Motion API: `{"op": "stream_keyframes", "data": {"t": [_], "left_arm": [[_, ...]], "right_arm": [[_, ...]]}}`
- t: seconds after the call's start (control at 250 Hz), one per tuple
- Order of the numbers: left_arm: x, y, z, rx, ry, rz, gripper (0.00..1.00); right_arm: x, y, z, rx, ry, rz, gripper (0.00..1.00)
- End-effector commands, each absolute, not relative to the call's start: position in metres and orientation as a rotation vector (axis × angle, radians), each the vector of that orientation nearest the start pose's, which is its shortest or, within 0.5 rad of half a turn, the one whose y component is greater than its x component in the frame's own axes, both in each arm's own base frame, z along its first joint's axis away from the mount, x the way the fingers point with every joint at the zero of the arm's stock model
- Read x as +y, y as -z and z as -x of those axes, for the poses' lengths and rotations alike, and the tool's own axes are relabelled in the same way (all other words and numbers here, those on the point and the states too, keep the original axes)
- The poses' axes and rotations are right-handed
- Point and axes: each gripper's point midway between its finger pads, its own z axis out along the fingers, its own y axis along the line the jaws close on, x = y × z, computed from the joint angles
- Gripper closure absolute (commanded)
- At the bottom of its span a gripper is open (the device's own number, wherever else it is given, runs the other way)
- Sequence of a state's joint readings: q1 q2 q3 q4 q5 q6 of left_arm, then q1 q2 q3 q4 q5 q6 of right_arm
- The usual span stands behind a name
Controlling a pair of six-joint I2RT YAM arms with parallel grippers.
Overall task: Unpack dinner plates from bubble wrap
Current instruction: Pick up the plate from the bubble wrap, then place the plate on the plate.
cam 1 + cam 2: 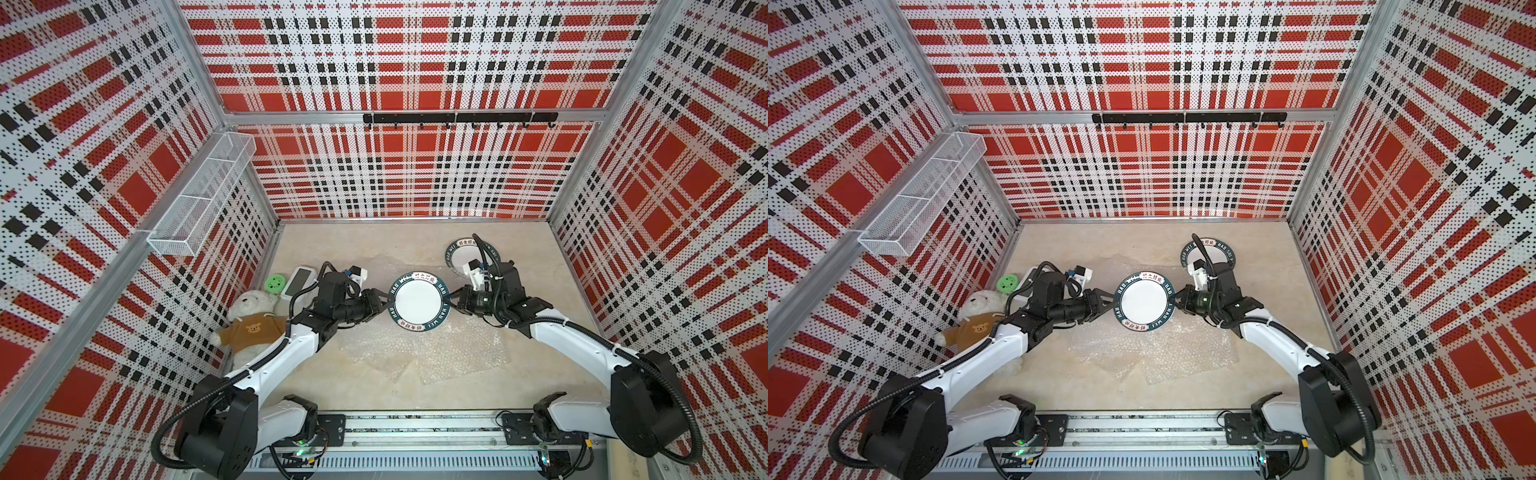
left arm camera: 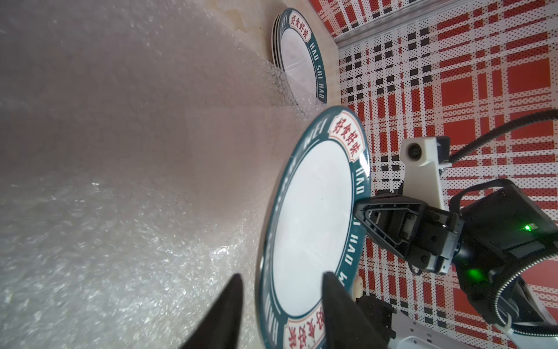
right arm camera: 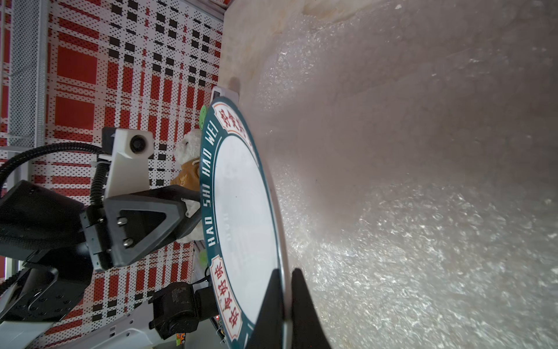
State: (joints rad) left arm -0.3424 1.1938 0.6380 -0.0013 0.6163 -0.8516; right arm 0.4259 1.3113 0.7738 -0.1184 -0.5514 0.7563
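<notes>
- Held dinner plate (image 1: 417, 302) (image 1: 1143, 302) sits mid-table between the two arms, face up: white centre, dark teal band with "HAO WEI" lettering and red characters in pale panels.
- Right gripper (image 1: 451, 300) (image 3: 286, 272): jaws nipped tight on the plate's right rim, one finger above the rim and one below (right wrist view).
- Left gripper (image 1: 385, 302) (image 2: 282, 275): jaws parted and straddling the plate's left rim. The left wrist view shows a gap between the rim and the finger on its underside, so this side has no grip.
- In both wrist views the plate (image 2: 311, 226) (image 3: 244, 211) looks roughly level and appears raised off the surface, with a shadow on the wrap below it.
- Bubble wrap (image 1: 415, 353) (image 1: 1142, 353): clear sheets lying flat and overlapping on the beige table (image 1: 332, 249), under the held plate and nearer the arm bases. More wrap extends behind the plate.
- Stack of dinner plates (image 1: 461, 253) (image 1: 1221, 251) (image 2: 297, 54): unwrapped, at the rear right of the table, partly hidden by the right arm's wrist camera. The left wrist view shows several rims, but I cannot tell the count.
- Along the left wall: teddy bear (image 1: 249, 320) in a brown top, small green disc (image 1: 275, 283), and a white device with a dark screen (image 1: 299, 280).
- On the walls: wire mesh basket (image 1: 199, 195) on the left, black hook rail (image 1: 457, 118) at the back.
</notes>
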Motion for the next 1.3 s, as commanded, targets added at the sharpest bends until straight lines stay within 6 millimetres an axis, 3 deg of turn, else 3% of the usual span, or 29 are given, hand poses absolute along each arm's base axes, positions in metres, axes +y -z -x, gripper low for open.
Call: {"op": "stream_keyframes", "data": {"t": [0.0, 0.12, 0.232, 0.368, 0.432, 0.544, 0.808, 1.104, 1.297], "left_arm": [[-0.203, -0.189, -0.298, 2.235, 1.324, 0.166, 0.02], [-0.189, -0.198, -0.298, 2.209, 1.304, 0.172, 0.01], [-0.186, -0.202, -0.289, 2.201, 1.305, 0.136, 0.01], [-0.200, -0.212, -0.275, 2.182, 1.345, 0.009, 0.01], [-0.215, -0.216, -0.263, 2.185, 1.369, -0.071, 0.01], [-0.220, -0.212, -0.259, 2.200, 1.364, -0.090, 0.01], [-0.230, -0.217, -0.254, 2.196, 1.394, -0.145, 0.01], [-0.237, -0.220, -0.250, 2.187, 1.412, -0.178, 0.01], [-0.238, -0.218, -0.250, 2.192, 1.412, -0.177, 0.01]], "right_arm": [[0.226, -0.198, -0.326, 2.292, -1.192, -0.096, 1.00], [0.198, -0.215, -0.351, 2.227, -1.188, -0.207, 1.00], [0.156, -0.228, -0.381, 2.147, -1.162, -0.342, 1.00], [0.090, -0.216, -0.413, 2.086, -1.075, -0.570, 1.00], [0.066, -0.210, -0.425, 2.055, -1.035, -0.633, 1.00], [0.036, -0.194, -0.446, 2.034, -0.980, -0.719, 1.00], [0.022, -0.168, -0.486, 2.024, -1.041, -0.755, 1.00], [0.024, -0.131, -0.501, 2.079, -1.067, -0.779, 1.00], [0.023, -0.121, -0.503, 2.099, -1.051, -0.770, 1.00]]}}
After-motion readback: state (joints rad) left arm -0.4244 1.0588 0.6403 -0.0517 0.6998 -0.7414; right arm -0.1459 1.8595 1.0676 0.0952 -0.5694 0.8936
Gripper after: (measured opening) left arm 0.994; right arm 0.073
